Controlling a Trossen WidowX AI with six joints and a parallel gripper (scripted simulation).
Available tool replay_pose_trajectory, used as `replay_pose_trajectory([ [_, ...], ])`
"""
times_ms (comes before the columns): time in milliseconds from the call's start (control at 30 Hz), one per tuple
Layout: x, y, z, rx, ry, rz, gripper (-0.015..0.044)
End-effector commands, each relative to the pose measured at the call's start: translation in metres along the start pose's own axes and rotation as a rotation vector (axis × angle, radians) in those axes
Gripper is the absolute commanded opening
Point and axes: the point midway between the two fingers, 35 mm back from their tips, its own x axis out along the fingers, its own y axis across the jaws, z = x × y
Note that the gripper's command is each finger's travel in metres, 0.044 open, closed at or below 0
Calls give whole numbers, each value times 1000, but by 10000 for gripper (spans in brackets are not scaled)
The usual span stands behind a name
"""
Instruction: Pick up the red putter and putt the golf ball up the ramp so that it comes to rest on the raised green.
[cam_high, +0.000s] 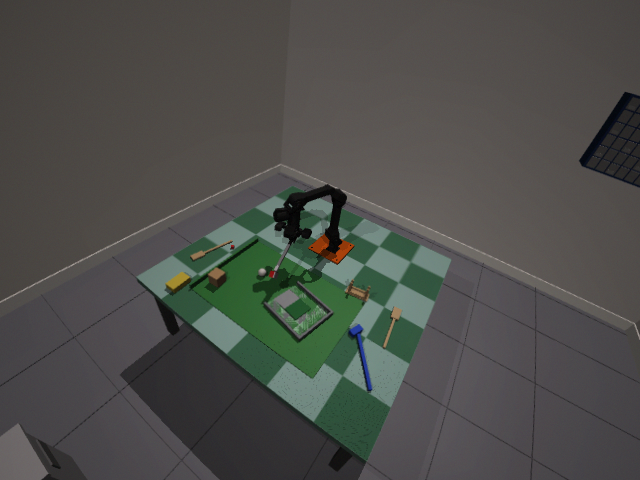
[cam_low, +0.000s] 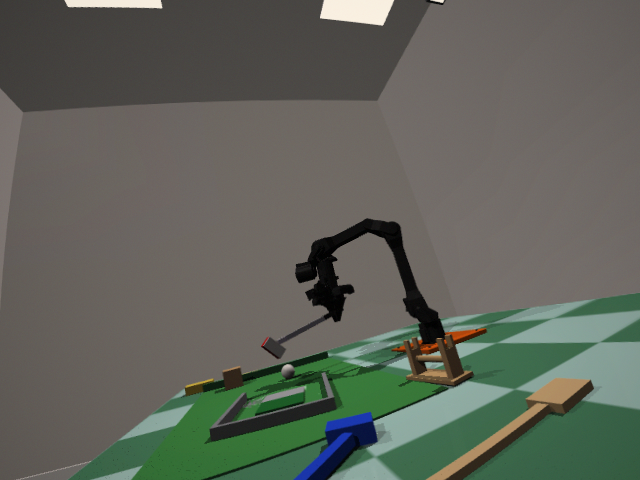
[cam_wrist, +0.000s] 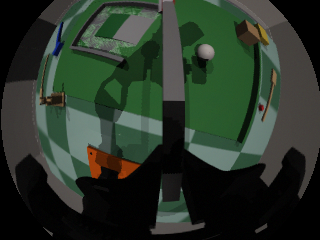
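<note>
My gripper clenched on red putter shaft, head hanging above turf just beside golf ball, not touching. Raised green inside grey frame, near ball. Risks I see: head tilted, so glancing strike; overswing sends ball past green; shaft slipping in jaws.

The checkered table carries a green mat. Directly on the table lie a blue mallet, two wooden paddles, a wooden rack and a yellow block.
</note>
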Motion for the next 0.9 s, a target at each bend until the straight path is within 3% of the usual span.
replay_pose_trajectory([
  [0,-6,-18,-14,136,9,-21,0],
  [367,-13,-51,-56,459,48,-48,0],
  [867,12,-53,-57,464,49,-49,0],
])
